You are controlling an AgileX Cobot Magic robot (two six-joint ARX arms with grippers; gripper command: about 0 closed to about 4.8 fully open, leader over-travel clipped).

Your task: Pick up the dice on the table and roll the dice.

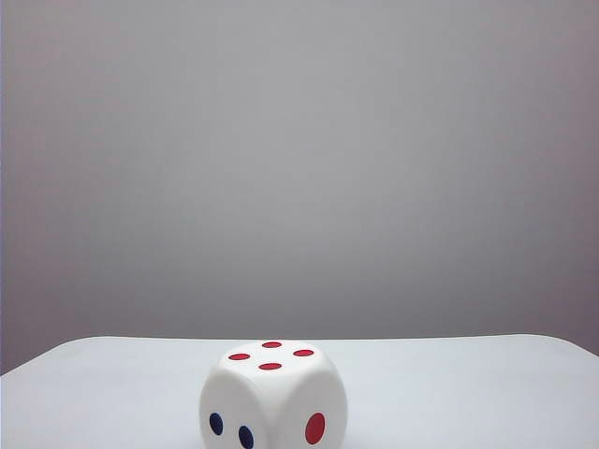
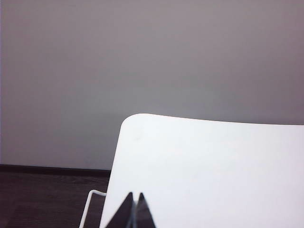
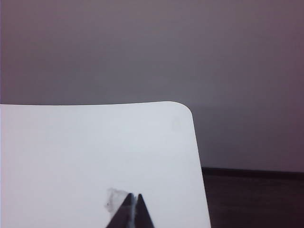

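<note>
The dice [image 1: 273, 398] is a large white cube standing on the white table [image 1: 468, 393] at the near middle of the exterior view. Its upper face shows red pips, one side dark blue pips, another a single red pip. Neither gripper shows in the exterior view. My left gripper [image 2: 135, 195] is shut, its dark tips together above the table [image 2: 213, 166] near one rounded corner, with nothing between them. My right gripper [image 3: 134, 195] is also shut and empty, over the table [image 3: 71, 152] near the opposite corner. The dice is out of both wrist views.
A plain grey wall [image 1: 299, 168] stands behind the table. A grey smudge [image 3: 114, 198] marks the tabletop beside the right gripper's tips. Dark floor [image 2: 47, 199] lies past the table edge, with a thin white wire frame [image 2: 90, 204] there.
</note>
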